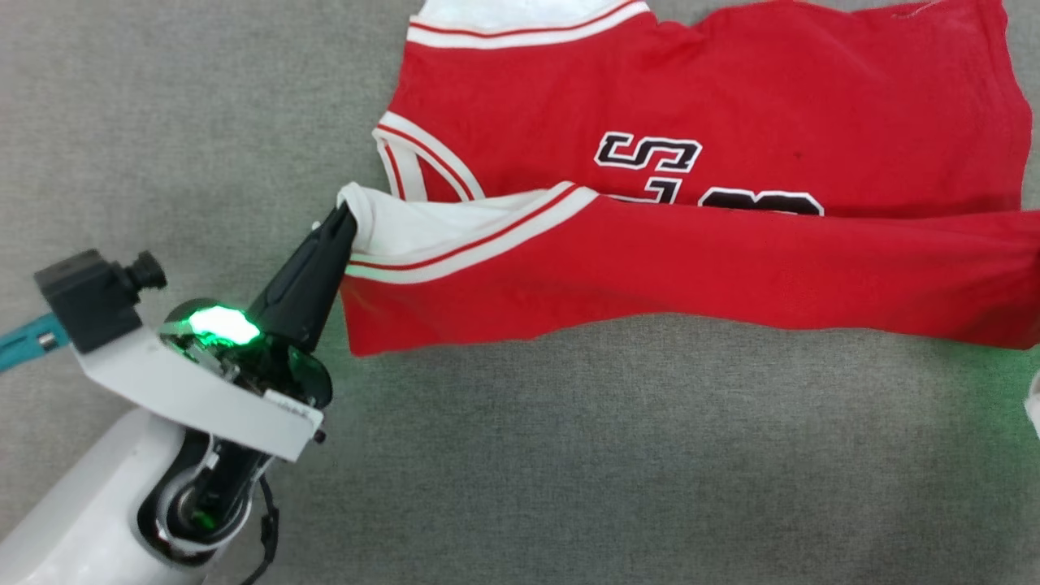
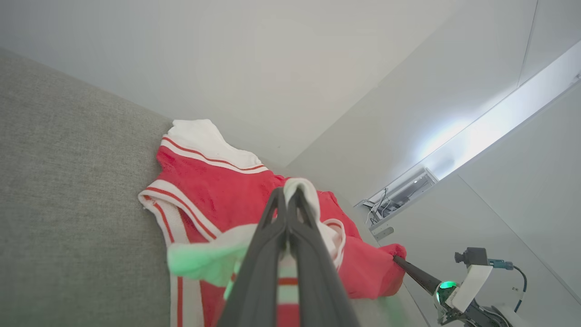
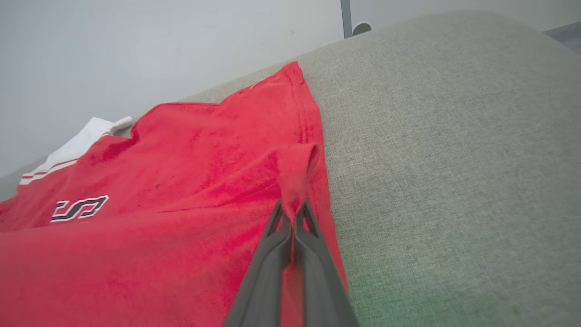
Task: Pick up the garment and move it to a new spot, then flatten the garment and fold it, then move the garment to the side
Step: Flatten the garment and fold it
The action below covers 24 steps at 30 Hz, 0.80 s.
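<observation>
Two parts of the garment [image 1: 691, 268] are clamped: the white cloth at the armhole [image 1: 406, 231] by the left fingers [image 1: 321, 256], the red hem [image 3: 295, 175] by the right fingers [image 3: 274, 238].

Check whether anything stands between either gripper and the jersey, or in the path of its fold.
Nothing visible does. The left gripper is shut on the white cloth at the armhole of the garment, and the right gripper is shut on red cloth at its hem end. No object lies on the far half where the fold goes.
</observation>
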Motion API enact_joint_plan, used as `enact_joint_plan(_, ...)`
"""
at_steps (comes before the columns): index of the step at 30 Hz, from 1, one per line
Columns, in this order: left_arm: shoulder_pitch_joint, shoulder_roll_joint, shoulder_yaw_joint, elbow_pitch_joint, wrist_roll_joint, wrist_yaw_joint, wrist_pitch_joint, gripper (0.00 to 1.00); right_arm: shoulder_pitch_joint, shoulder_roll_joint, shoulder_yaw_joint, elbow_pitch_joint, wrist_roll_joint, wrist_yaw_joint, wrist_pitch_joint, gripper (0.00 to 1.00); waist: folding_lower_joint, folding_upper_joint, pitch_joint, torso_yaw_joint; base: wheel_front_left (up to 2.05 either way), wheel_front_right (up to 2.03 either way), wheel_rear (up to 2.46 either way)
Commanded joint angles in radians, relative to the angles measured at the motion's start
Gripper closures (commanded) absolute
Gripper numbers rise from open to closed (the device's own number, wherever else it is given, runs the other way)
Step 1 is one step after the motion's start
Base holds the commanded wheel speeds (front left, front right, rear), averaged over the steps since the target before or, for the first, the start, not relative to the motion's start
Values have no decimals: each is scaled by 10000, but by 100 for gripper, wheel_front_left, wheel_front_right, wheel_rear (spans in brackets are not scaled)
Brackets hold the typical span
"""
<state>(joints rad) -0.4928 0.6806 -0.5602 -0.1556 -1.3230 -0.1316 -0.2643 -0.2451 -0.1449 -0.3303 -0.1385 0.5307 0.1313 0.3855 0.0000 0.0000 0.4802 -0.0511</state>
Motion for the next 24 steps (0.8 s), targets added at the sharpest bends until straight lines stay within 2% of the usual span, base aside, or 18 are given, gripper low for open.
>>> enact_joint_plan(1,-175,-27,-59,234,50,23,11,100,-204,13,66,183,-91,-11,-94,100,0,0,187,-104,0,0,0)
enact_joint_plan(4,-312,-174,-4,816,-7,23,11,100,-493,-29,223,631,-208,-11,-263,100,0,0,365,-144,0,0,0)
enact_joint_plan(16,-579,-699,-74,2856,1479,36,17,100,-795,-71,565,1844,-679,-13,-886,100,0,0,875,-22,0,0,0)
enact_joint_plan(24,-661,-606,-1119,4088,2117,46,66,100,-916,-39,886,2286,-808,-11,-1111,100,0,0,809,-69,0,0,0)
